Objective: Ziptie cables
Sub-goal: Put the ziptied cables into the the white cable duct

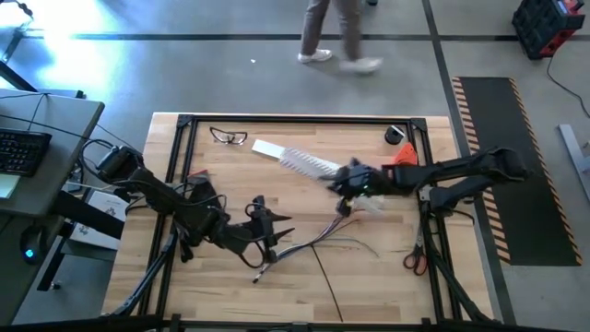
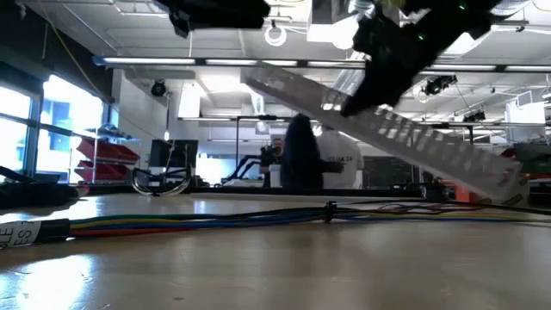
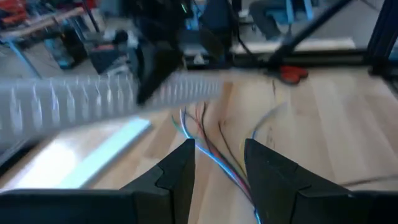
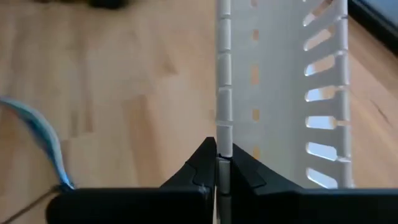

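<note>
Between the right gripper's closed fingers sits one wall of the white channel, lifted and tilted. Below it lie the cables. Left gripper, open and empty, hovers over them; steady lowering should avoid snagging.

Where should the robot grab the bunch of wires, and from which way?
Grip the cables at the middle stretch, where the strands lie packed together flat on the table, not at the fanned ends. Come straight down from above with the open left end effector, one finger on either side of the bundle.
</note>
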`<action>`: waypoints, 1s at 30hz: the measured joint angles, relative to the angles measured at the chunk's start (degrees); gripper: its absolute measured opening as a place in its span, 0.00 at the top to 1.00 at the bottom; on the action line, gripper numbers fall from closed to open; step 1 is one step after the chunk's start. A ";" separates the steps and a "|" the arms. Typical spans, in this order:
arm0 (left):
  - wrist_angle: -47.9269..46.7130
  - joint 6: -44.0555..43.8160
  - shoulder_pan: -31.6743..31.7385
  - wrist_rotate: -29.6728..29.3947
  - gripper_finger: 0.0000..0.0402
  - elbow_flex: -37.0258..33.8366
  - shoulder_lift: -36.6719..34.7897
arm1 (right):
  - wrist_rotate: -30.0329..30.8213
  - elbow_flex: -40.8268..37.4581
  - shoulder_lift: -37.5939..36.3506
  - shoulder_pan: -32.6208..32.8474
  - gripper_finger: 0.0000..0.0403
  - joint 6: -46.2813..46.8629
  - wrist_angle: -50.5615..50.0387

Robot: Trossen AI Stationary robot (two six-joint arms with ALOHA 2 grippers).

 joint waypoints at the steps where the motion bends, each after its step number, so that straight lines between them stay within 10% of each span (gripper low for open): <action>1: -0.13 0.27 -0.28 -0.80 0.70 0.00 -0.94 | -0.41 1.62 2.22 0.86 1.00 -2.60 1.43; 13: -0.20 1.56 -8.68 -5.34 0.70 0.07 -15.04 | -7.02 31.66 38.41 1.60 1.00 -28.56 -1.25; 20: -4.81 -0.46 -13.50 -13.58 0.70 0.07 -15.92 | -12.49 46.68 50.52 2.40 1.00 -28.55 -15.17; 30: -18.43 -14.40 -15.18 -18.08 0.70 0.07 -15.75 | -18.17 44.88 51.49 7.49 1.00 -11.47 -18.59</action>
